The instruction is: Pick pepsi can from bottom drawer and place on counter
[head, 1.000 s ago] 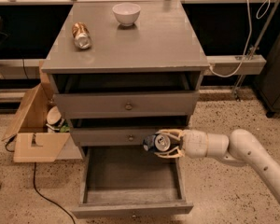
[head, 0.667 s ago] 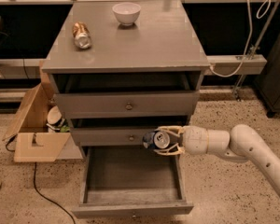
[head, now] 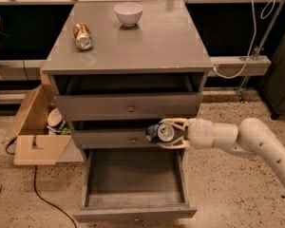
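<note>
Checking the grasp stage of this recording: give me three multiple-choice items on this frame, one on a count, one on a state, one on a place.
1. Things on the counter: A one; B two; C four.
2. The bottom drawer is: A shut; B pulled open; C taken out.
3. The pepsi can is: A on the counter; B in the bottom drawer; C in the end effector, before the middle drawer.
B: a brownish can and a white bowl. B: its interior shows. C: the fingers clamp it.
</note>
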`<action>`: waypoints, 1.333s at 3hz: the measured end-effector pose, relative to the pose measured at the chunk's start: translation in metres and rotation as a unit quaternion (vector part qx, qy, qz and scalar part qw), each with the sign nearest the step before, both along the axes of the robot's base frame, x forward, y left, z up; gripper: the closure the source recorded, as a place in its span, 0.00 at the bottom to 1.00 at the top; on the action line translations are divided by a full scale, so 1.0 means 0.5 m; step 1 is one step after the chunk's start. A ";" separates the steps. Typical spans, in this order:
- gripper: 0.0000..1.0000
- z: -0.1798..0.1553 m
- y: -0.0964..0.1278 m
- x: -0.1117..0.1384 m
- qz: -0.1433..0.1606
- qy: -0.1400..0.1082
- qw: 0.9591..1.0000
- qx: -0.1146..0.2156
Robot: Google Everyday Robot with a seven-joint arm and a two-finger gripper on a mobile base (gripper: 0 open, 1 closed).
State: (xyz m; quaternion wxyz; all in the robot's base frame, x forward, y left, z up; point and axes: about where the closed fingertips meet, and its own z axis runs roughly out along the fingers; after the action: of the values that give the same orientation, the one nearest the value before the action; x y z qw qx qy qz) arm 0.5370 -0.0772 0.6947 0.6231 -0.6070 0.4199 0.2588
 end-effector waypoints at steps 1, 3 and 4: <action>1.00 0.137 -0.015 0.033 -0.025 -0.001 1.000 -0.017; 1.00 0.440 -0.046 0.106 -0.068 -0.002 0.993 -0.100; 1.00 0.433 -0.045 0.106 -0.068 -0.003 0.993 -0.094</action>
State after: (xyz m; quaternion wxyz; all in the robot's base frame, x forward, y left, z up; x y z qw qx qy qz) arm 0.5900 -0.0998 0.9113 0.5809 -0.6337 0.4806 0.1735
